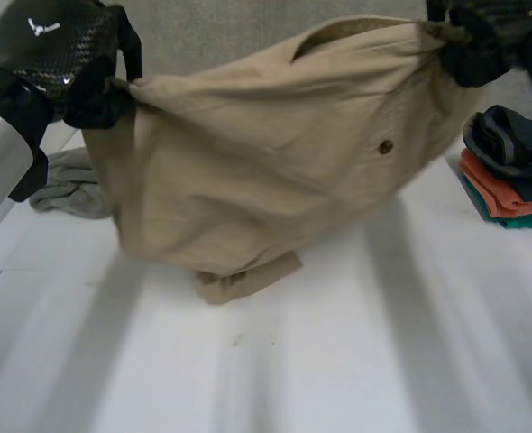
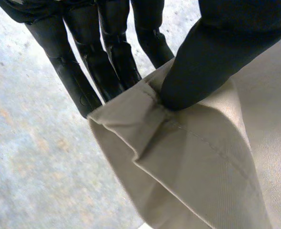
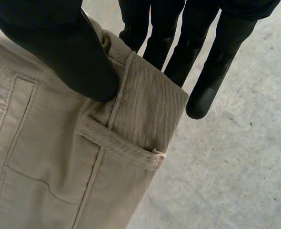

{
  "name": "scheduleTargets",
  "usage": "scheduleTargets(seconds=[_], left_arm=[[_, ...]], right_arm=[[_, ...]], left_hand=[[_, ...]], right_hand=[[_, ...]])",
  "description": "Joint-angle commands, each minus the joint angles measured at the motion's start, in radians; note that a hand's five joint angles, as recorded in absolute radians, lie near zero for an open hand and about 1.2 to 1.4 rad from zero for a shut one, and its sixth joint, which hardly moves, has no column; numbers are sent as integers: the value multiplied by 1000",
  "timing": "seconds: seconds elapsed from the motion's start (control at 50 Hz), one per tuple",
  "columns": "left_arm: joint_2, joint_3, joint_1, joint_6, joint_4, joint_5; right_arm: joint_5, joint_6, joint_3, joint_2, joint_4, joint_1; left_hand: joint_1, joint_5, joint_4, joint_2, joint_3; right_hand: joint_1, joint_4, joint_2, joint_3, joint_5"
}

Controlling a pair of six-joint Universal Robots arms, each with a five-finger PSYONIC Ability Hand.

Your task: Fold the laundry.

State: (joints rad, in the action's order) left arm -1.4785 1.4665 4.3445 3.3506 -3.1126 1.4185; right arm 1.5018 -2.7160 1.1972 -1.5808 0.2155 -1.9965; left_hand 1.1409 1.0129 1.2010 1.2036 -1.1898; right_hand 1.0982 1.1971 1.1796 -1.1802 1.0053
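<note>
Left hand (image 2: 212, 62), right hand (image 3: 59, 47): fingers pinching khaki pants (image 1: 266, 162) waistband ends; grey cloth (image 1: 68, 189) half hidden behind.

The right hand (image 3: 78, 62) pinches the waistband corner of tan trousers (image 3: 59, 167) between thumb and straight fingers (image 3: 212, 81), a belt loop (image 3: 116, 145) just below the thumb.

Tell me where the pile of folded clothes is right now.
In the head view the folded pile sits on the white table at the robot's right, beside the tan garment, near the right hand.
</note>
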Motion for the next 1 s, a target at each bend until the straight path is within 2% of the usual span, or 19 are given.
scheduleTargets(seconds=[0.02,0.1,0.2,0.3,0.36,0.38,0.4,0.42,0.46,0.5,0.52,0.54,0.68,0.86,1.0], left_arm=[[-120,-12,23,-39,66,-87],[-259,-64,26,-37,63,-90],[-457,-213,26,-19,60,-87],[-614,-452,23,35,22,-70],[-683,-638,14,62,-116,-44],[-698,-714,11,66,-223,-30],[-701,-748,10,66,-279,-24],[-701,-774,12,63,-338,-17],[-697,-816,9,56,-496,-3],[-691,-822,4,55,-587,-1],[-686,-828,1,52,-621,2],[-672,-827,-6,52,-659,2],[-625,-740,-11,43,-641,5],[-585,-337,-9,46,-643,-10],[-592,-54,-19,64,-632,-3]], right_arm=[[-12,51,-73,111,160,18],[1,102,-73,251,174,1],[69,197,-143,421,150,-28],[152,199,-290,545,0,-36],[172,199,-364,570,-235,-39],[175,199,-376,571,-310,-38],[175,200,-383,570,-387,-38],[160,203,-383,564,-545,-39],[143,208,-378,561,-700,-39],[112,209,-374,550,-883,-39],[98,206,-370,545,-924,-39],[86,205,-370,541,-947,-41],[67,185,-366,541,-927,-44],[54,183,-170,559,-814,-42],[34,202,-33,695,-756,-36]], left_hand=[[255,209,195,193,-207],[255,209,195,193,-207],[255,209,195,193,-207],[255,209,195,193,-207],[255,209,195,193,-207],[255,209,195,193,-207],[255,209,195,193,-207],[255,209,195,193,-207],[255,209,195,193,-207],[255,209,195,193,-207],[255,209,195,193,-207],[255,209,195,193,-207],[255,209,195,193,-207],[255,209,195,193,-207],[255,209,195,193,-207]], right_hand=[[298,199,217,-216,216],[298,199,217,-216,216],[298,199,217,-216,216],[298,199,217,-216,216],[298,199,217,-216,216],[298,199,217,-216,216],[298,199,217,-216,216],[298,199,217,-216,216],[298,199,217,-216,216],[298,199,217,-216,216],[298,199,217,-216,216],[298,199,217,-216,216],[298,199,217,-216,216],[298,199,217,-216,216],[298,199,217,-216,216]])
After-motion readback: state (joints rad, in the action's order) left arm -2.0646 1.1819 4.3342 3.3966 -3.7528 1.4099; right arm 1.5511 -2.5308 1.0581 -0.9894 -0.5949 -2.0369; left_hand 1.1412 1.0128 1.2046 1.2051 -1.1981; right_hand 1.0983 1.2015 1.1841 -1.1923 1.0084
